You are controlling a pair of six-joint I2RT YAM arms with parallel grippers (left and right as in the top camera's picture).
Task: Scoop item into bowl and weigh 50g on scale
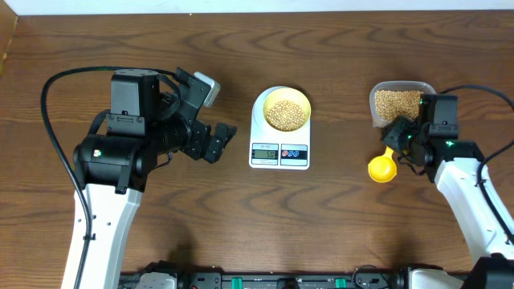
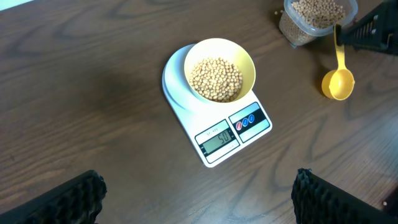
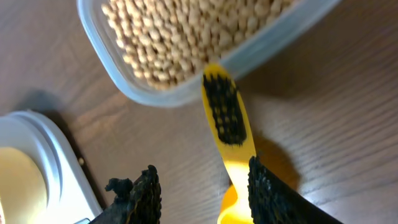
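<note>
Right gripper: fingers stand apart, clamping nothing. The yellow scoop's handle runs between them, close against one finger with a clear gap to the other. Whether it touches that finger, I cannot tell. In the overhead view the scoop lies on the table, its cup empty, just beside the clear container of soybeans.

Left gripper: fingers spread wide, empty, hovering near the scale.

Task items: the pale yellow bowl sits on the scale's platform with a heap of beans in it. The display looks to read the target figure, though the digits are small. Judged from this, the weighing is about finished.

Risks:
- The finger crowding the handle could drag or flip the scoop as the arm lifts off.
- A flicked scoop could knock the container and scatter beans.
- Either arm brushing the scale or bowl would upset the reading.
- Stray beans landing in the bowl would push it over weight.
</note>
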